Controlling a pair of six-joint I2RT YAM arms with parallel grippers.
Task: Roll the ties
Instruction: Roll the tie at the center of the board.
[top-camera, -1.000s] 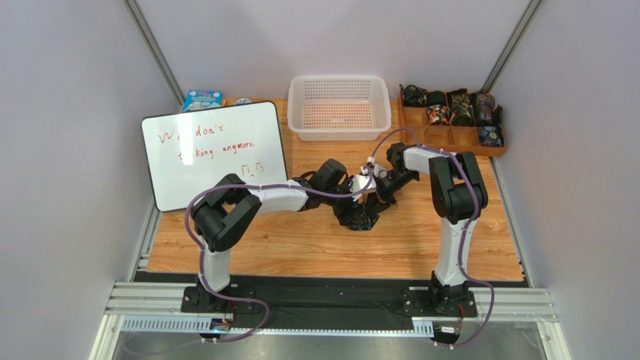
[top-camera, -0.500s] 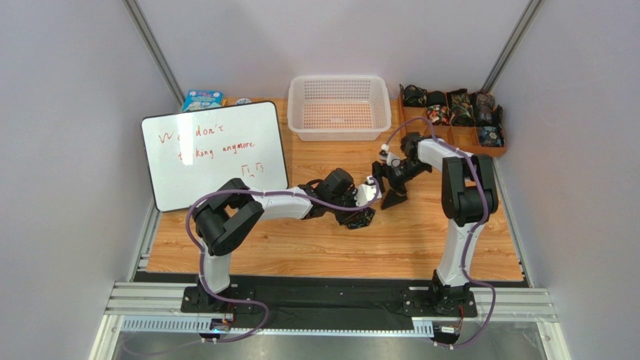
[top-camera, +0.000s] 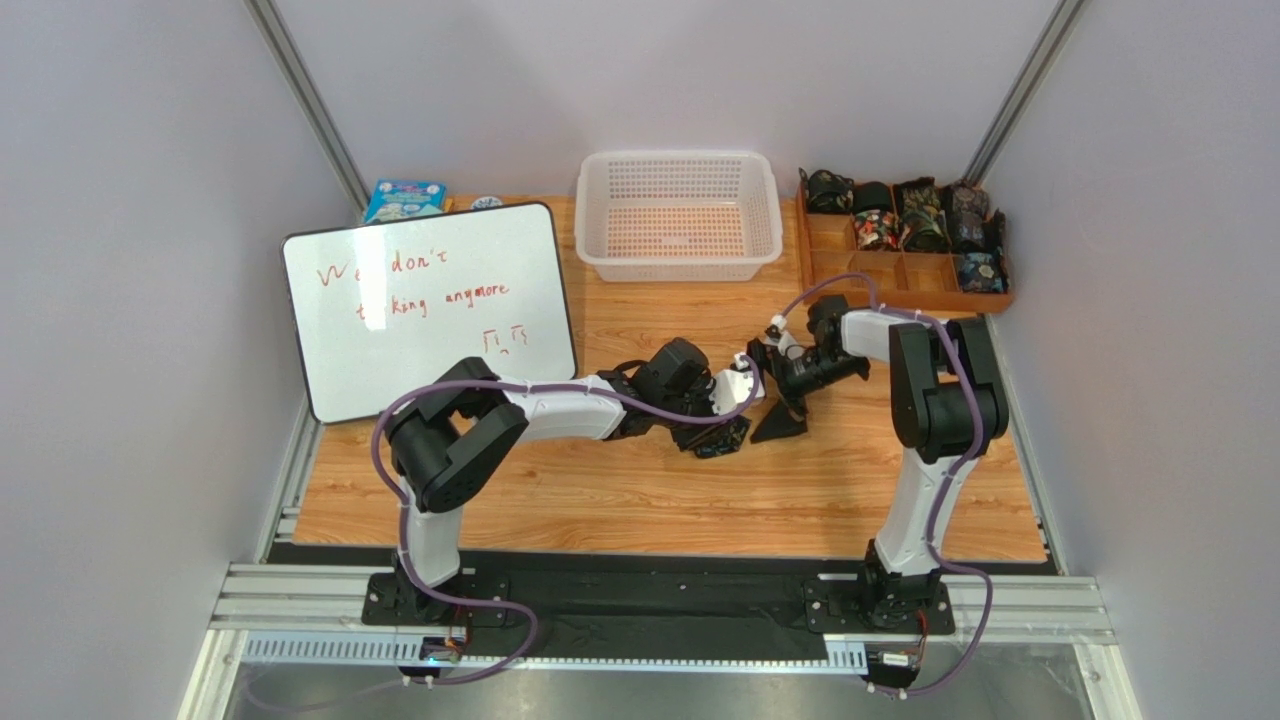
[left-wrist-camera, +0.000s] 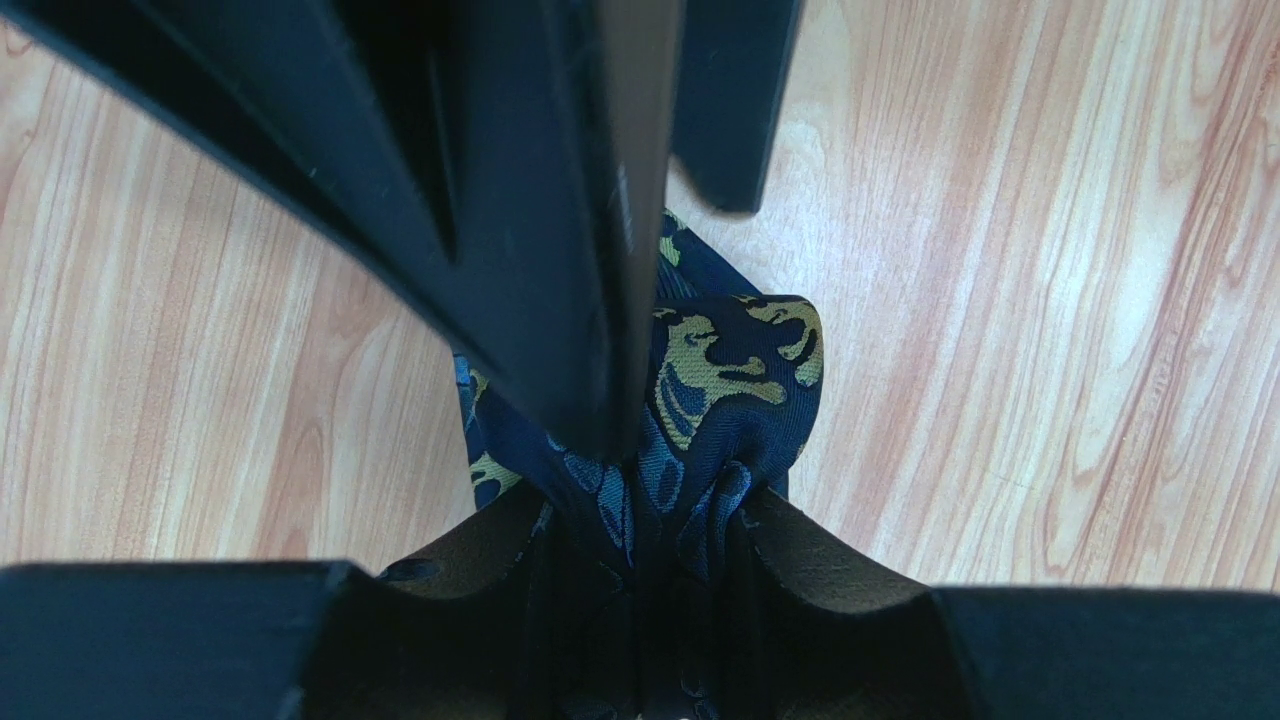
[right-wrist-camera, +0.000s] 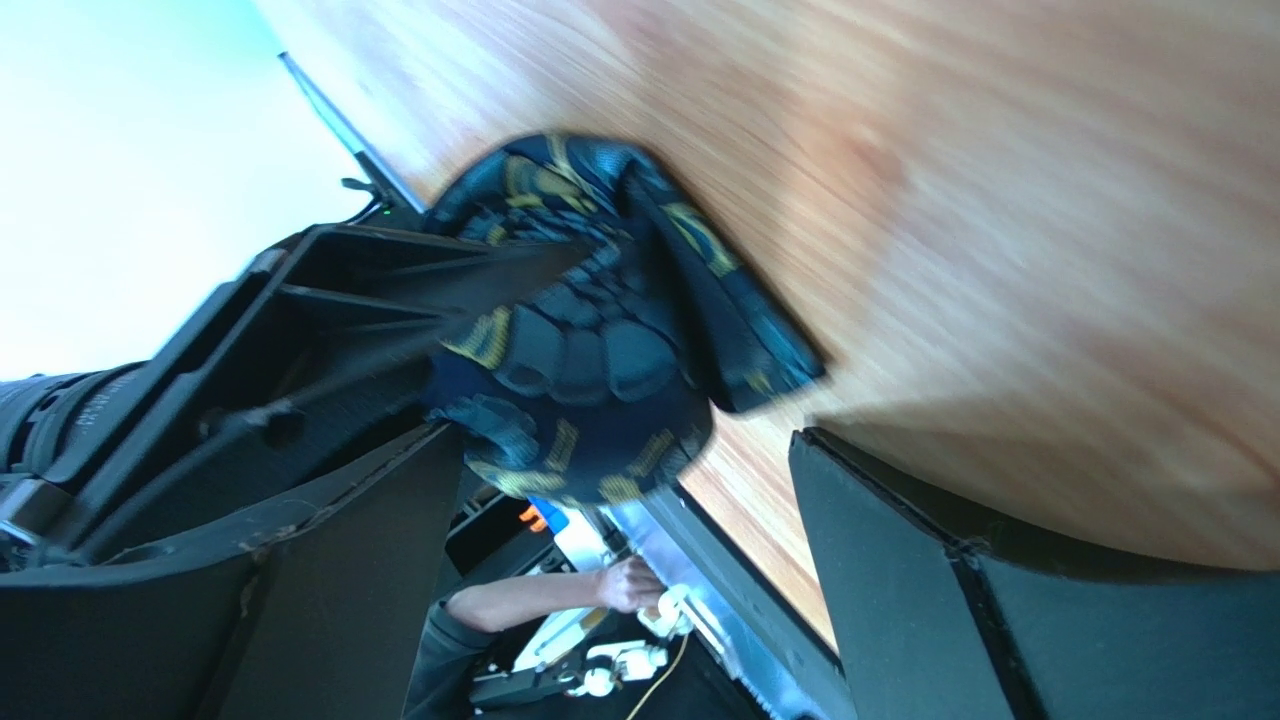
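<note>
In the left wrist view, the left gripper (left-wrist-camera: 661, 528) is reaching in from the bottom edge, its jaws pinching a bunched roll of the tie (left-wrist-camera: 732, 393), dark blue with yellowish paisley, at the middle of the frame. The roll is hanging over the pale wooden tabletop (left-wrist-camera: 1052, 300); whether it is touching the wood cannot be told. In the right wrist view, the right gripper (right-wrist-camera: 619, 450) is showing its two dark fingers in the lower left and lower right of the frame, jaws standing wide apart and gripping nothing. The roll is sitting beyond them at centre left, one flap of fabric sticking out toward the middle, and the left gripper's black frame is clasping it from the left edge. In the top view, both arms are meeting at the centre of the tabletop, the left one stretching in from the lower left and the right one bending in from the right, their grippers just beside each other. A white basket (top-camera: 679, 213) is sitting at the upper middle, a whiteboard (top-camera: 428, 308) is lying at the left, and a wooden tray (top-camera: 902, 273) in the upper right is holding several rolled ties (top-camera: 902, 219).
</note>
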